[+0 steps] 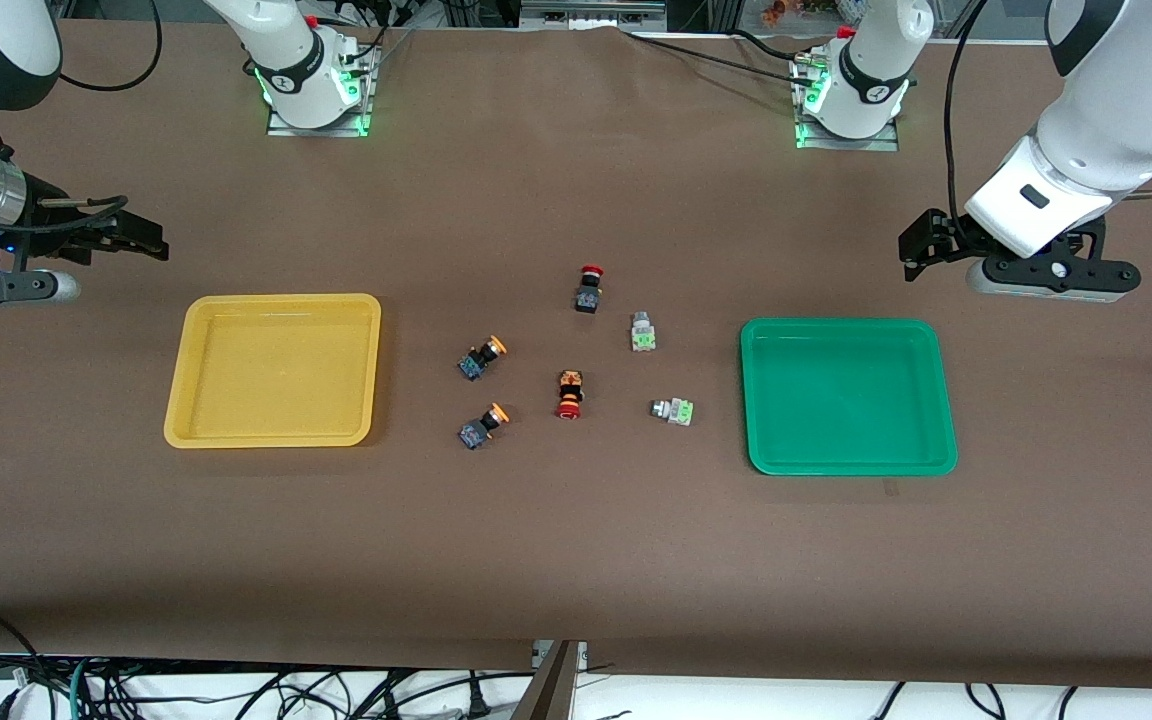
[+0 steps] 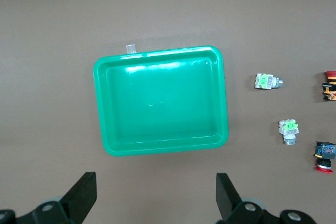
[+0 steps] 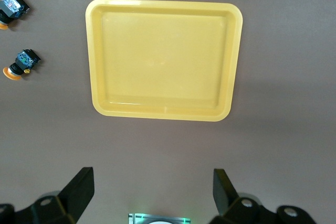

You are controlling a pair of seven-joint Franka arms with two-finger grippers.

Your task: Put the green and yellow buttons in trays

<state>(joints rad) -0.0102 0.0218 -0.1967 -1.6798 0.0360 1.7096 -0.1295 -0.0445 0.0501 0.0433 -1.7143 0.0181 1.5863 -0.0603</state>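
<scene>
Two yellow-capped buttons [image 1: 482,357] [image 1: 483,425] lie beside the empty yellow tray [image 1: 276,370]. Two green-and-white buttons [image 1: 643,332] [image 1: 672,411] lie beside the empty green tray [image 1: 846,395]. My left gripper [image 1: 921,248] hangs open and empty over the cloth by the green tray; its wrist view shows its gripper [image 2: 156,198], the green tray [image 2: 160,100] and both green buttons [image 2: 266,81] [image 2: 288,129]. My right gripper [image 1: 141,240] hangs open and empty by the yellow tray; its wrist view shows its gripper [image 3: 152,195], the yellow tray [image 3: 163,59] and both yellow buttons [image 3: 13,6] [image 3: 22,62].
Two red-capped black buttons [image 1: 589,288] [image 1: 569,394] lie among the others at mid table, between the yellow and green pairs. They also show in the left wrist view [image 2: 329,85] [image 2: 324,156]. The arm bases [image 1: 316,90] [image 1: 851,100] stand along the table's edge farthest from the front camera.
</scene>
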